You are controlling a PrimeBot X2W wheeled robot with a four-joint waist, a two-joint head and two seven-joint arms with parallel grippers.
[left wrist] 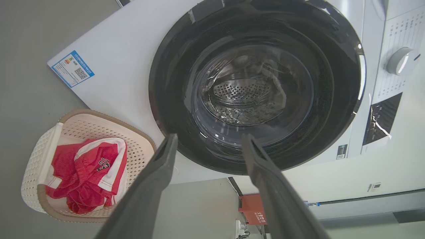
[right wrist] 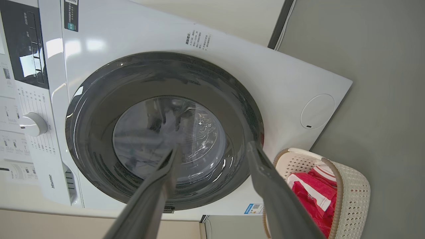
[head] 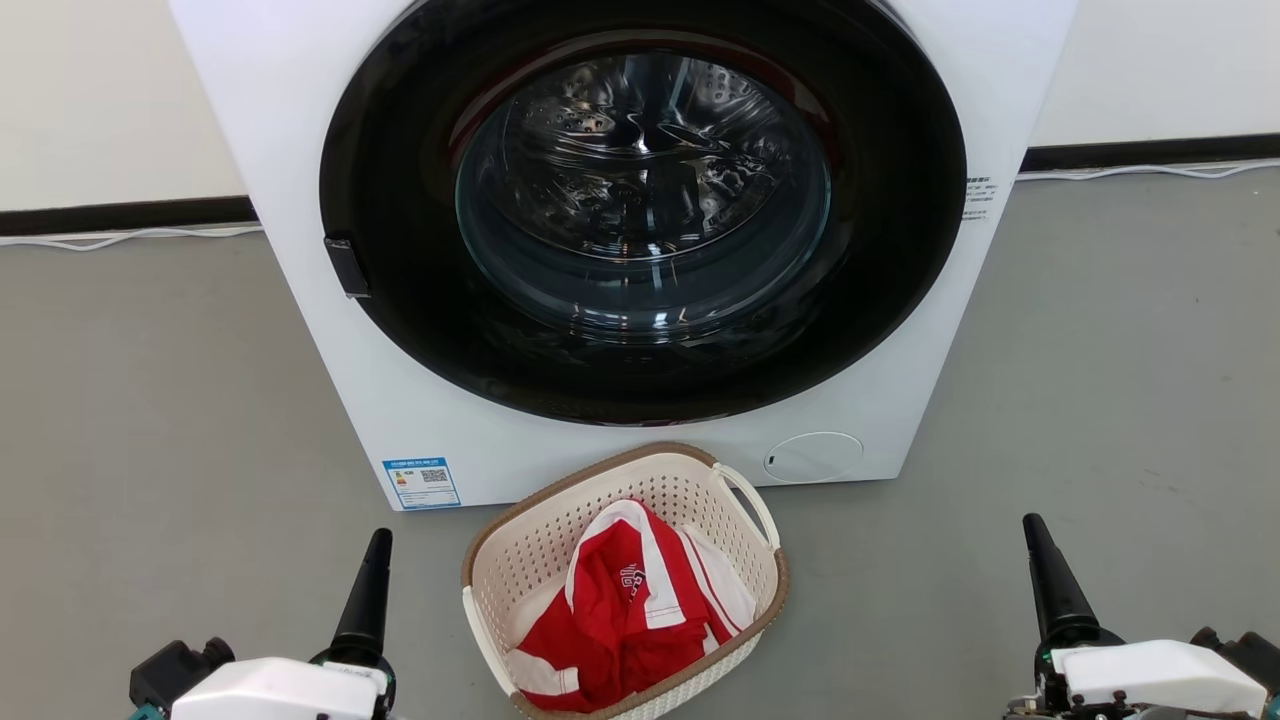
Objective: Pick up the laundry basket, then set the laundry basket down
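The laundry basket sits on the floor, just in front of the washer, holding a red-and-white garment. The left pincer and right pincer flank it, fingers apart, gripping nothing.

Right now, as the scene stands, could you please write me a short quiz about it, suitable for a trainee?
1. True or false: the laundry basket stands on the floor in front of the washer.
2. What lies in the basket? A) a blue towel B) a red and white garment C) nothing
3. Fill in: the left gripper and the right gripper are both ____ and hold nothing.
Key: 1 true; 2 B; 3 open.
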